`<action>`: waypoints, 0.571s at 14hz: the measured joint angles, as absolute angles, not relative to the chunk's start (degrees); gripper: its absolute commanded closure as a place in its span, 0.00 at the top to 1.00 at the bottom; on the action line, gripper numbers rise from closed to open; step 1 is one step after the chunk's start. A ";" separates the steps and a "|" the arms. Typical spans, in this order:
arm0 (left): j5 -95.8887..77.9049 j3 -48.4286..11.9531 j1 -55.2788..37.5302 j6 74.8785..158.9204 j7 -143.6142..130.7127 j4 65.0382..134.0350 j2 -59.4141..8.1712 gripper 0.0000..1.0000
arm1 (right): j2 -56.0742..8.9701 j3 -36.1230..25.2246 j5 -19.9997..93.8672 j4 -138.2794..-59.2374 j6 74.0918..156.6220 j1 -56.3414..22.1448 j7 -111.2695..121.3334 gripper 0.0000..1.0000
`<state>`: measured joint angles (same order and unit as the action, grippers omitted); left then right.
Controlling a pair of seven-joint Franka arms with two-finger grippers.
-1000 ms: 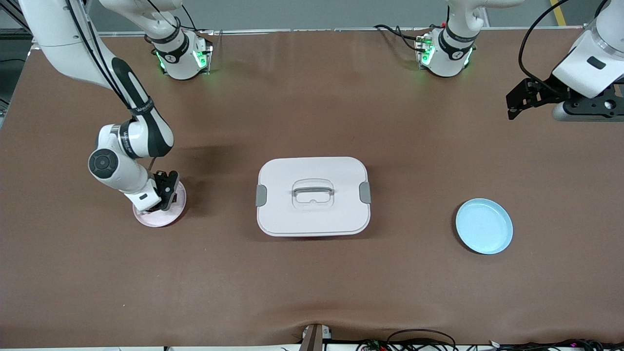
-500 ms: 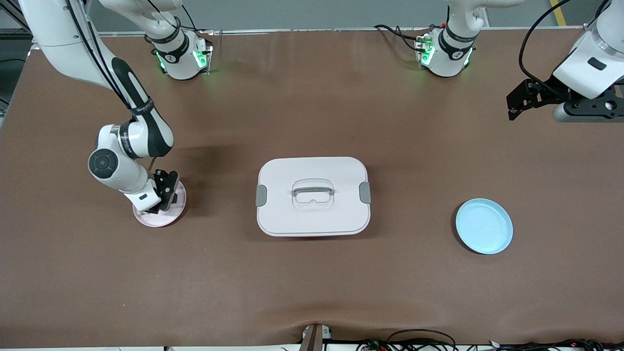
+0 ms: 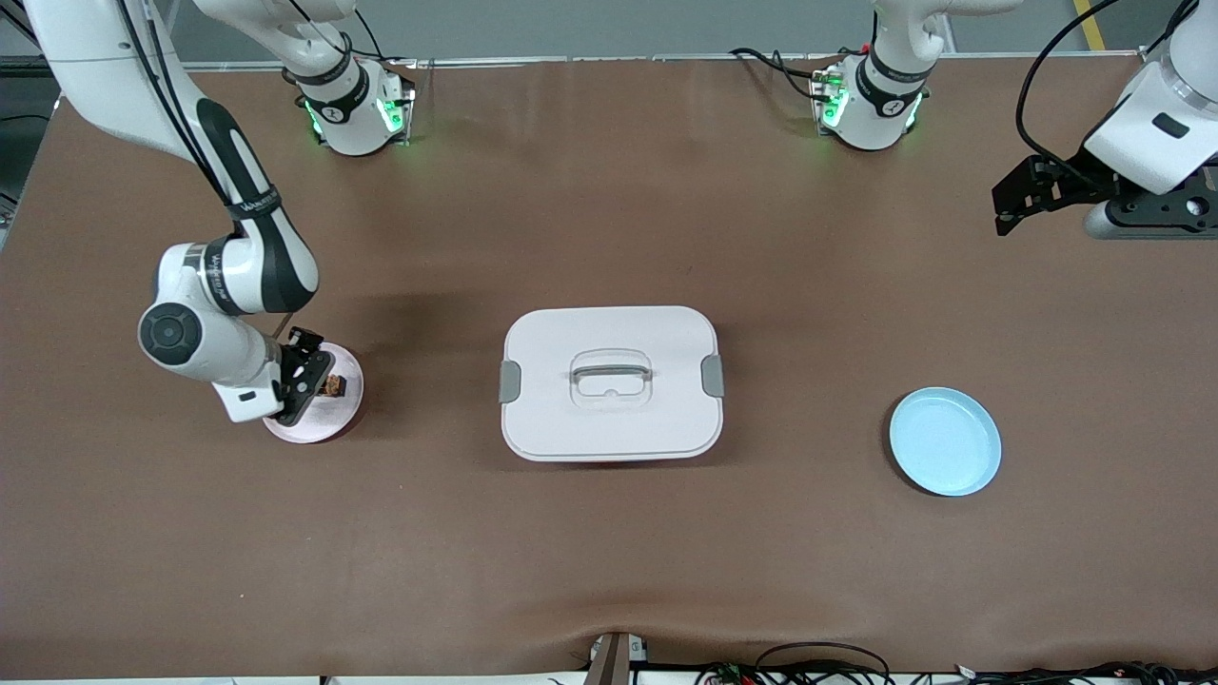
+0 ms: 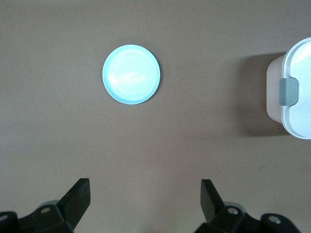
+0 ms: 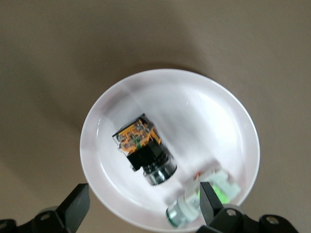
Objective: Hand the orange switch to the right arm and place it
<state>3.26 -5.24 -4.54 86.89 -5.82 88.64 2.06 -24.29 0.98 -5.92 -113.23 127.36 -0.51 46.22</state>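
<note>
The orange switch (image 3: 334,385) lies on its side in a small pale pink plate (image 3: 324,419) toward the right arm's end of the table. In the right wrist view the switch (image 5: 141,143) shows a black body, an orange part and a silver end, resting free on the plate (image 5: 204,111). My right gripper (image 3: 301,382) hangs open just above the plate's edge, its fingers (image 5: 77,201) apart and touching nothing; its midpoint (image 5: 143,201) is over the plate. My left gripper (image 3: 1001,211) waits open and empty, high over the left arm's end of the table (image 4: 146,194).
A clear-white block with a green centre (image 5: 211,191) lies in the same plate beside the switch. A white lidded box (image 3: 611,382) with grey clips stands mid-table (image 4: 296,92). A light blue plate (image 3: 945,440) sits toward the left arm's end (image 4: 131,74).
My right gripper has risen straight up over the pink plate, uncovering the orange switch lying in the plate. The left arm has barely moved.
</note>
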 measured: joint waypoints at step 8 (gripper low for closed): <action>3.13 -5.07 -4.26 86.90 -5.81 88.66 2.05 1.00 | -24.06 0.88 -6.01 -110.96 125.55 1.44 10.13 1.00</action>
<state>3.13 -5.07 -4.26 86.90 -5.81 88.66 2.05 -24.06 0.88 -6.01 -110.96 125.55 1.44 10.13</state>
